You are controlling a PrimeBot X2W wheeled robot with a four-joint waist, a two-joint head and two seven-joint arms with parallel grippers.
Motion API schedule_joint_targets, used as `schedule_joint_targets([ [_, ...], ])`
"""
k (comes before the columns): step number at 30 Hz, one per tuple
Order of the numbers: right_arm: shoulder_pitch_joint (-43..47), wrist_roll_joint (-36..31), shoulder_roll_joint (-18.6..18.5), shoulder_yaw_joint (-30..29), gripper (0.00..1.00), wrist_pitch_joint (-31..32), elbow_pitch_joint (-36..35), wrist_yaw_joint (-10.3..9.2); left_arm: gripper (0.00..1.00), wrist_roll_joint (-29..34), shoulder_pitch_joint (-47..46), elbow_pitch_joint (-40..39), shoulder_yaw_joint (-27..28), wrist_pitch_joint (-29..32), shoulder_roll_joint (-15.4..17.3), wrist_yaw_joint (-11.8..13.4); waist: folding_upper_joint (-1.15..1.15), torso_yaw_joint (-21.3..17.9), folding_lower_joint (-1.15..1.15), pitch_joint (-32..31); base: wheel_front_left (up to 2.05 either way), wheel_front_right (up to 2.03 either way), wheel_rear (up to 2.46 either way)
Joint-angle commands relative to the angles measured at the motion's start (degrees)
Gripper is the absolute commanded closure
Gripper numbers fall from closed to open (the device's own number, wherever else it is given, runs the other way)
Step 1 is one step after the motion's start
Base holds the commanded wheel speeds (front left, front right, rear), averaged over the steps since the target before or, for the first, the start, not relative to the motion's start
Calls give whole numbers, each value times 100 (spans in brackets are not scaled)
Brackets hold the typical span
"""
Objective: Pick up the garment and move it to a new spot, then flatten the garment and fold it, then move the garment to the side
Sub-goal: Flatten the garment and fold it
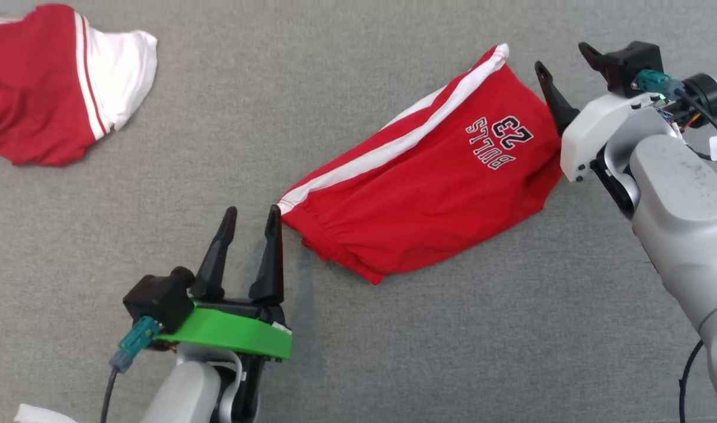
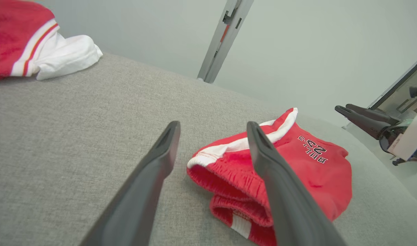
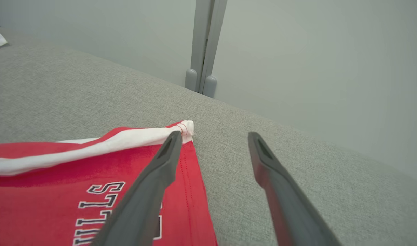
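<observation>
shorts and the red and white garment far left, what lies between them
Only bare grey surface, seen in the head view, lies between the shorts and the garment. The open left gripper sits nearer the robot, by the shorts' corner.

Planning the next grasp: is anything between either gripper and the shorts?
Nothing visible. The left gripper is open at the shorts' waistband corner, the right gripper open at the opposite edge; the other garment lies far left.
</observation>
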Motion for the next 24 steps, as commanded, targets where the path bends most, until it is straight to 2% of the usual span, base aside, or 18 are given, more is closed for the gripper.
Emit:
schedule_joint_targets([
  [1,148,113,-71,39,0,20,31,-7,0,144,89,-24,52,4,121,28,0,7,0,-342,0,0,0],
  [11,585,799,-265,237,0,440,208,-6,0,381,-25,66,335,4,427,126,0,137,0,-470,0,0,0],
  [16,795,1159,-292,222,0,692,441,-7,0,337,63,165,524,4,362,146,0,293,0,-379,0,0,0],
  [24,1056,1612,-185,251,0,995,699,-6,0,338,113,288,703,3,202,-3,0,483,0,-331,0,0,0],
])
